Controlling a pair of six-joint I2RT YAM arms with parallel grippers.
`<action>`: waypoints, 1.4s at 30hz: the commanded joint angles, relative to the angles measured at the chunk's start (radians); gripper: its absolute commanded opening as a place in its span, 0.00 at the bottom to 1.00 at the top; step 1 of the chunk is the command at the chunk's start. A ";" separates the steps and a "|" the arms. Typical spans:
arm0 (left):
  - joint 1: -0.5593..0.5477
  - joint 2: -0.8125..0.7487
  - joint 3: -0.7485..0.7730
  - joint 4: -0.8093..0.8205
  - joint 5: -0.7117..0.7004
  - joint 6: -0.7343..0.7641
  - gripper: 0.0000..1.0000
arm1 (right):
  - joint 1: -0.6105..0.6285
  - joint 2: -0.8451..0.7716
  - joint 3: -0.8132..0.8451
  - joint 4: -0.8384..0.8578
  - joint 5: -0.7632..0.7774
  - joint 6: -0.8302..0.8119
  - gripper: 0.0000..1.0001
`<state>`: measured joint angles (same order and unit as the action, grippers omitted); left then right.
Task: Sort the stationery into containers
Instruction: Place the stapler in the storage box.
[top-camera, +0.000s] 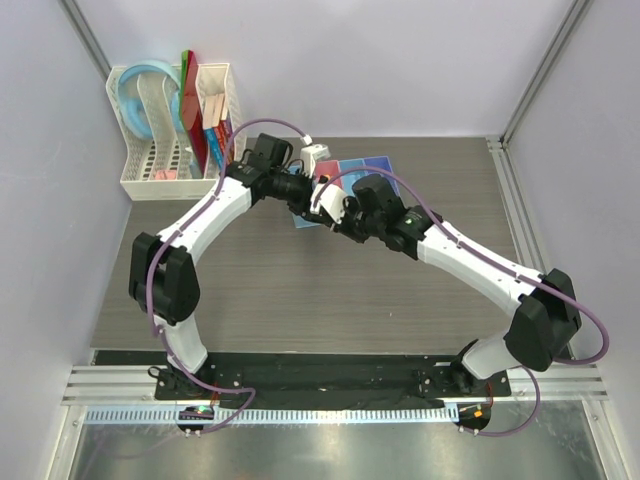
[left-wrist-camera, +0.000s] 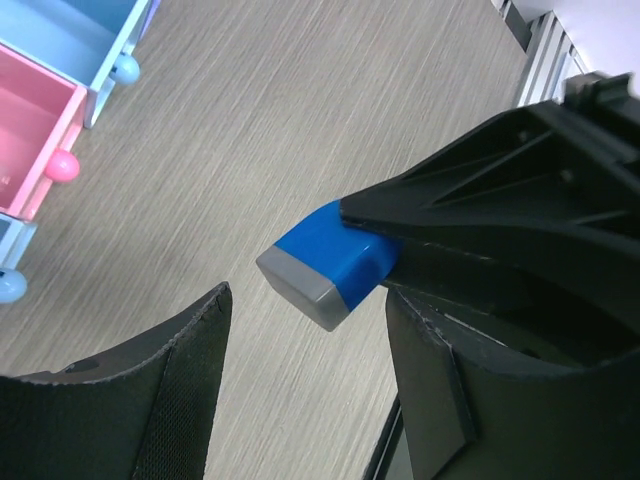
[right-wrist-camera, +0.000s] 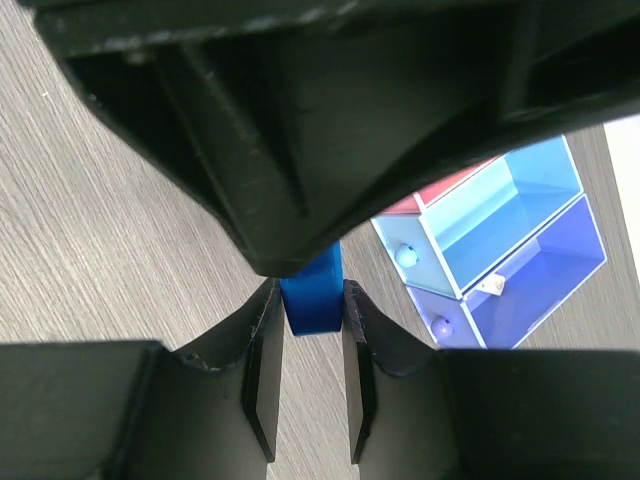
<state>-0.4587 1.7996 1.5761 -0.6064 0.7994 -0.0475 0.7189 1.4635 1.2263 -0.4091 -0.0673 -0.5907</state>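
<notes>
Dark-blue block (left-wrist-camera: 335, 255): it appears clear of the desk (left-wrist-camera: 300, 90), clenched at one end in your right pincer (right-wrist-camera: 312, 300). Its long axis aims the grey-capped free end into your left pincer (left-wrist-camera: 310, 295), which is released, jaws either side and not touching. The bins (right-wrist-camera: 520, 230) stand near. Judged: a handover just done.

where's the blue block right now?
Blue block is pinched in the right end effector, centre of the right wrist view, close beside the bins.
</notes>
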 joint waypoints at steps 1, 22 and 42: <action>-0.001 -0.013 0.053 -0.016 0.001 0.012 0.64 | 0.014 -0.057 -0.005 0.049 0.018 0.022 0.01; -0.001 0.000 0.033 -0.029 -0.055 0.038 0.64 | 0.020 -0.141 0.016 0.020 0.015 0.035 0.01; -0.001 0.030 0.038 -0.029 -0.054 0.034 0.64 | 0.042 -0.127 0.071 -0.007 -0.031 0.060 0.01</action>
<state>-0.4576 1.8244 1.5970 -0.6422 0.7502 -0.0212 0.7403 1.3544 1.2270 -0.4862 -0.0551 -0.5510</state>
